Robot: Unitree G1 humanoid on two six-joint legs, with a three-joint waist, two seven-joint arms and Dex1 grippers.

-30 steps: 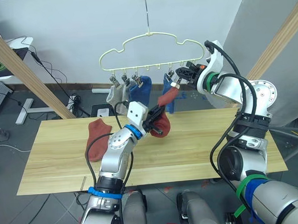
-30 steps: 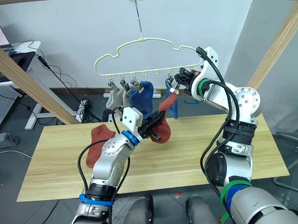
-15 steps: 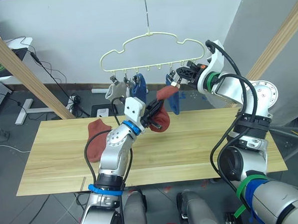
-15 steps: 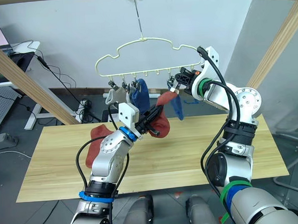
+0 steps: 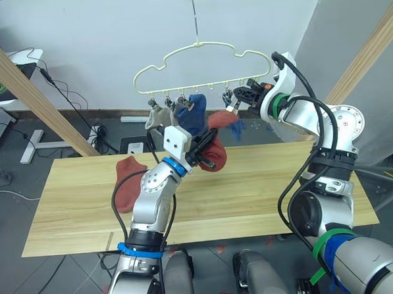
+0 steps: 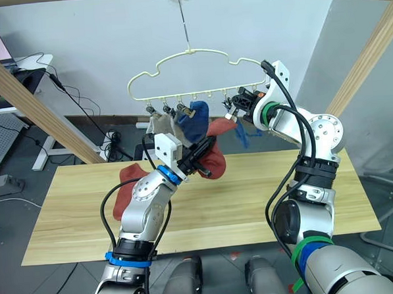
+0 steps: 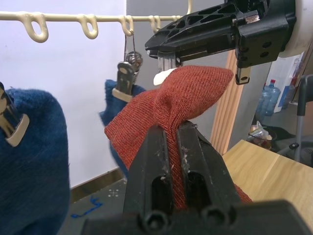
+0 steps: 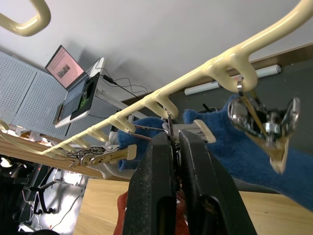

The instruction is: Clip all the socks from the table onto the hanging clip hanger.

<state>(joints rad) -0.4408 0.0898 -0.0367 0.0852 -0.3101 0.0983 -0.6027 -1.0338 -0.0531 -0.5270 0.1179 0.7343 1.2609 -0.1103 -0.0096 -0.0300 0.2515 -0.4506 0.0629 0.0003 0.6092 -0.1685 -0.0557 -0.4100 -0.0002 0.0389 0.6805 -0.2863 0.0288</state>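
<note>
Rust-red sock (image 7: 172, 105) pinched between left gripper (image 7: 177, 147) jaws, beneath clip hanger (image 5: 199, 64).

Held rust-red sock (image 7: 181, 105): pinched middle hidden behind the left claw (image 7: 177, 142).
Second rust-red sock (image 5: 127, 180) on the bench (image 5: 264, 183): one edge covered by the left arm.
Grey socks (image 5: 159, 116): largely masked by a blue sock (image 5: 193, 115).
Far blue sock (image 5: 237, 125): blurred.
Clip under the right claw (image 8: 173, 147): mostly hidden between the fingers.

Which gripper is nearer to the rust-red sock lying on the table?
Left. The left gripper is up beside the sock lying on the table; the right gripper is farther, at the clip hanger.
</note>
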